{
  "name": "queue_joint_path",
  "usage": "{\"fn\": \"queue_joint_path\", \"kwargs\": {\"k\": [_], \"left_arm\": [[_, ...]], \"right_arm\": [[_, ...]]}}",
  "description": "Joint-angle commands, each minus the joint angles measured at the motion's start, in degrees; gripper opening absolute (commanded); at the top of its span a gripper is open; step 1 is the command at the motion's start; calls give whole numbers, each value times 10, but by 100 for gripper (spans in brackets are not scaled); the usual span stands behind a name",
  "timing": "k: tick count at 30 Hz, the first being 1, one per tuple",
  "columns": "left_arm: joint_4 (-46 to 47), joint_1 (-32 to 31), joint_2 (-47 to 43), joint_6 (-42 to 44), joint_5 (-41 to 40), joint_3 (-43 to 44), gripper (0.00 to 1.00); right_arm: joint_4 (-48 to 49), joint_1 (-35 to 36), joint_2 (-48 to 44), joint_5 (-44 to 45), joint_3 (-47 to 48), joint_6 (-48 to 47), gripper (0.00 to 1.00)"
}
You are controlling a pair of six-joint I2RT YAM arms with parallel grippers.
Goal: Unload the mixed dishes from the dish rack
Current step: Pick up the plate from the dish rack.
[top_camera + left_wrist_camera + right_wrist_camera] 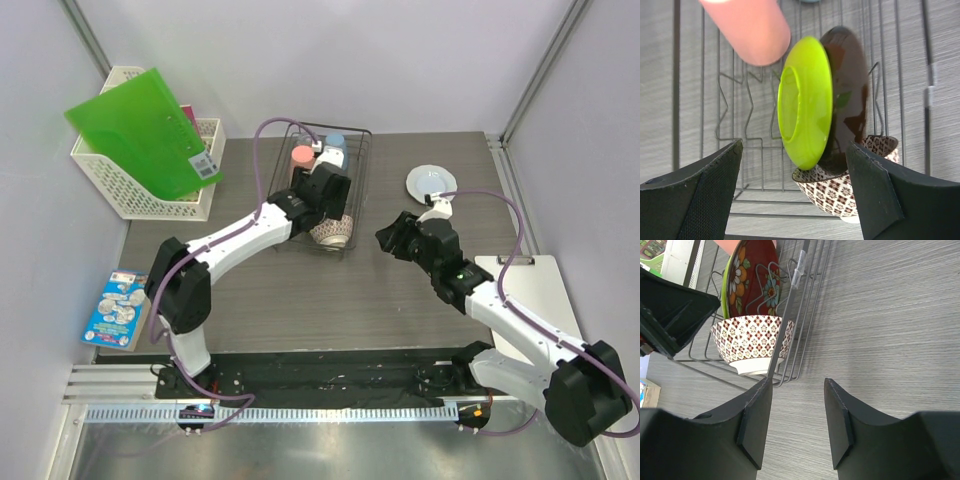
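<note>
the left gripper (pixel 794 149), fingers wide and empty, faces the upright yellow-green round plate (pixel 805 102) in the black wire dish rack (pixel 676 75), flat faces toward each finger; the right gripper (pixel 798 390), parted and empty, sits farther off.

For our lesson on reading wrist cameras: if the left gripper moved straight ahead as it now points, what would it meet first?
Most likely the yellow-green plate, standing on edge in line with the open left gripper; its distance is unclear.
</note>
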Motion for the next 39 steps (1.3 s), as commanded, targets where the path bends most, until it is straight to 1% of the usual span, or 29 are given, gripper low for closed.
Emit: {"fn": "queue_joint_path", "kwargs": {"k": [1,6,18,29,34,37,39], "left_arm": [[-3,-16,-10,40,-37,39,84],[-8,-16,15,46,-49,48,84],[1,-15,35,49,-65,36,84],[18,1,67,34,-61,2,82],[18,4,76,33,-71,-4,77],[27,4,66,38,-84,-12,72],[32,4,61,42,-95,-16,66]], "right_arm": [[28,2,4,-4,0,4,51],[28,2,5,-4,0,3,51],[30,2,12,-4,-1,1,51],[30,2,16,-3,-2,0,51],[30,2,20,-4,-1,0,51],[31,2,20,-3,-1,0,51],[31,2,22,-3,-1,1,51]]}}
